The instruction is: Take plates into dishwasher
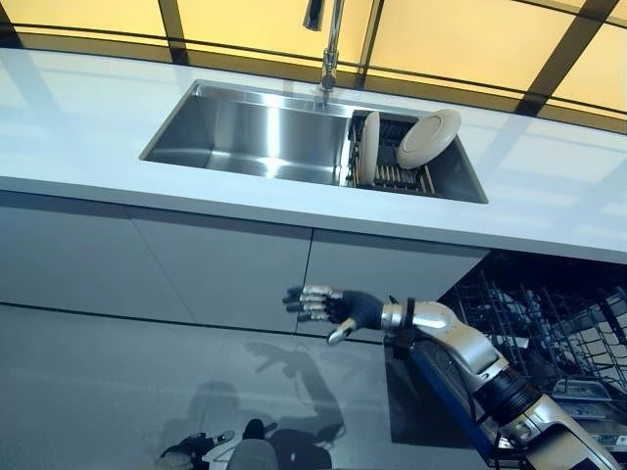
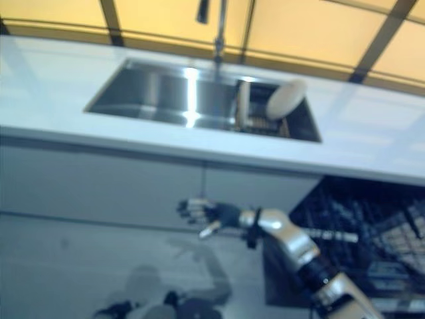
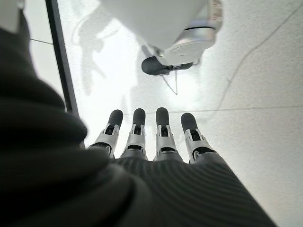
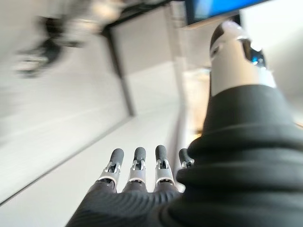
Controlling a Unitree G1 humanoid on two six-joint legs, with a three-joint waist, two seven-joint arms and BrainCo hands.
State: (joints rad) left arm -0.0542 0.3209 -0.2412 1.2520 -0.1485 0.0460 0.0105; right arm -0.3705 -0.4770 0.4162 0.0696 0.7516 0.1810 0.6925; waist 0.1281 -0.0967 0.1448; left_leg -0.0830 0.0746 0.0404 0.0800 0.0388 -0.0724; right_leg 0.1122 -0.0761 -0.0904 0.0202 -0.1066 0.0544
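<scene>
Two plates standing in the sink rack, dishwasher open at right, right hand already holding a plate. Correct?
Not quite. The right hand holds nothing: the left eye view shows it open in front of the cabinets. Both plates, the upright plate and the leaning plate, do stand in the sink rack, with the dishwasher open at right.

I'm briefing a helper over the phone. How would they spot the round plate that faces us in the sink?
Find the steel sink set in the white countertop, below the tap. Its right-hand part holds a dark dish rack. Two plates stand there: the tilted plate leans back showing its full round face, while the upright plate beside it stands edge-on.
</scene>
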